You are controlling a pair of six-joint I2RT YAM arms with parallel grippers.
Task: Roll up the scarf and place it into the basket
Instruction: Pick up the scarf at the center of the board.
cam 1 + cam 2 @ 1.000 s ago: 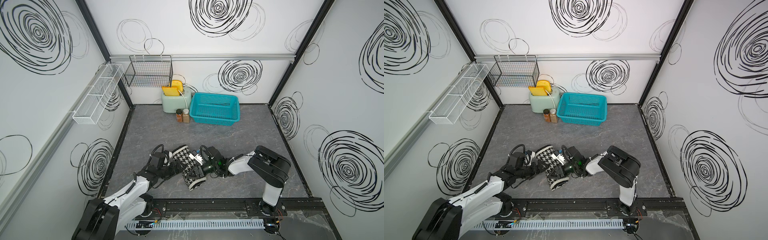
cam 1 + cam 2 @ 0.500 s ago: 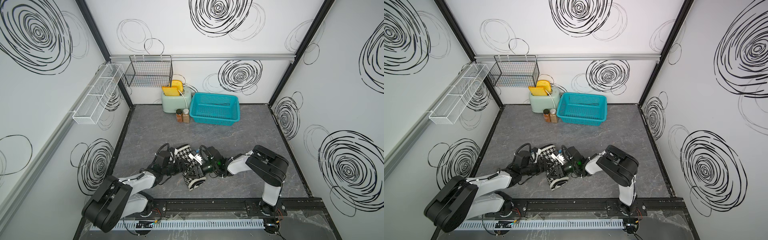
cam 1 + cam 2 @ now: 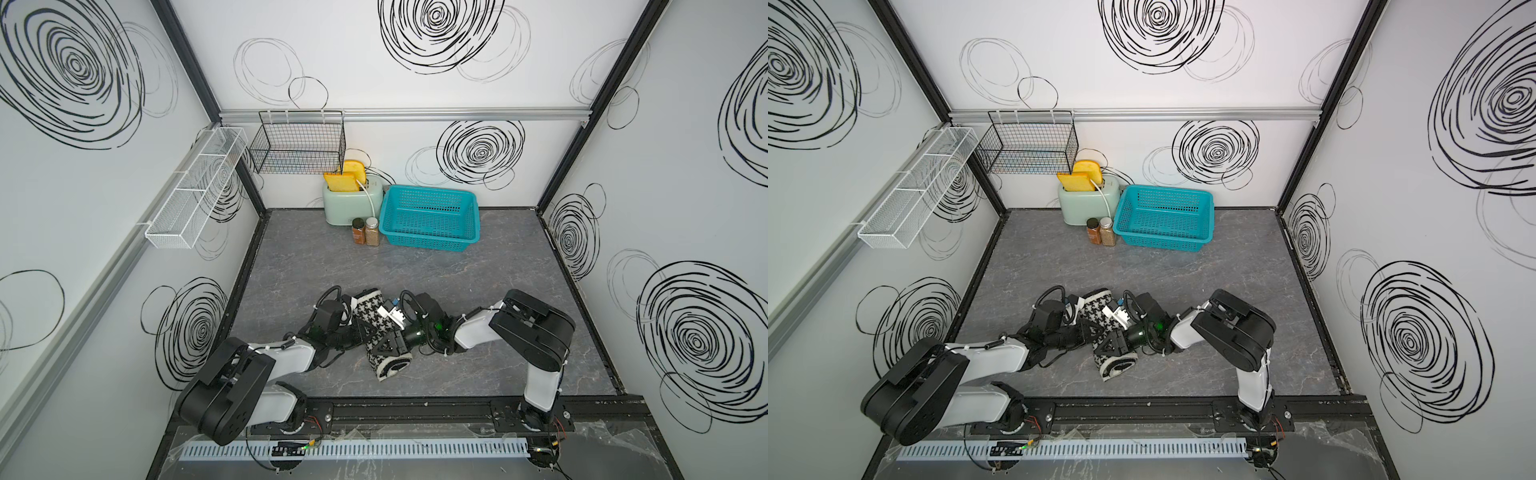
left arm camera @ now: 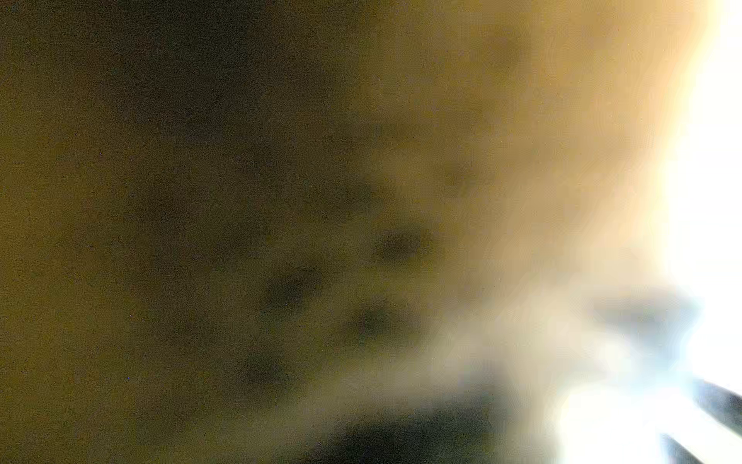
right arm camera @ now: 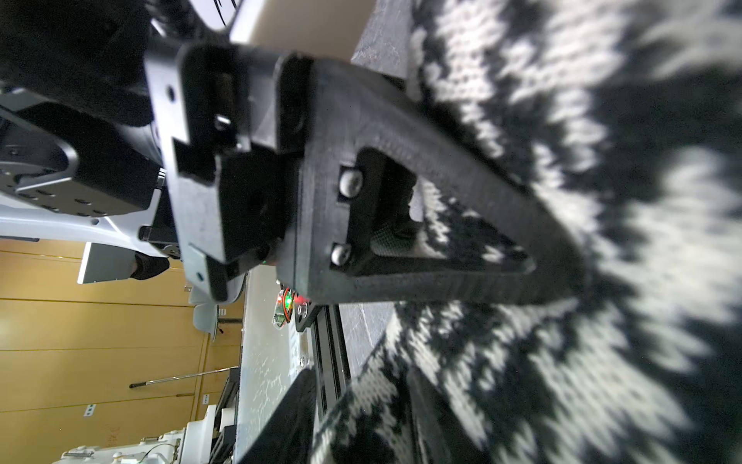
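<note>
While the left wrist view was only blur and the left gripper (image 3: 360, 332), pressed to the rolled scarf (image 3: 371, 316), hid whether its jaws were apart or together, the right gripper (image 3: 389, 345) clamped that roll on the grey tabletop (image 3: 478, 299), well apart from the turquoise basket (image 3: 428, 246).

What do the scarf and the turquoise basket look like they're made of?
The scarf looks like knitted yarn, soft and matt: individual V-shaped stitches show in the right wrist view; wool or acrylic cannot be told. The turquoise basket looks like moulded plastic, probably rigid and smooth: uniform colour, regular perforated lattice walls.
</note>
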